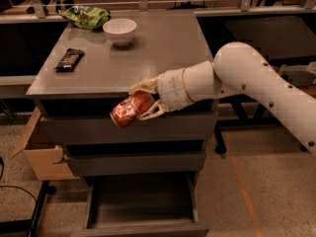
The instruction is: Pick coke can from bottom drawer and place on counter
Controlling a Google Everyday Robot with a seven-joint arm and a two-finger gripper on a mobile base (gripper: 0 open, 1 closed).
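Note:
My gripper [142, 102] is shut on the coke can [130, 110], a red can held tilted on its side in front of the top drawer, just below the front edge of the counter [163, 53]. The cream fingers [143, 87] wrap above and below the can. The white arm reaches in from the right. The bottom drawer [143, 204] is pulled open below, and its inside looks empty.
On the counter stand a white bowl [120, 31], a green chip bag [85, 17] at the back left and a dark candy bar wrapper [68, 59] at the left. A cardboard box [42, 152] sits on the floor left of the cabinet.

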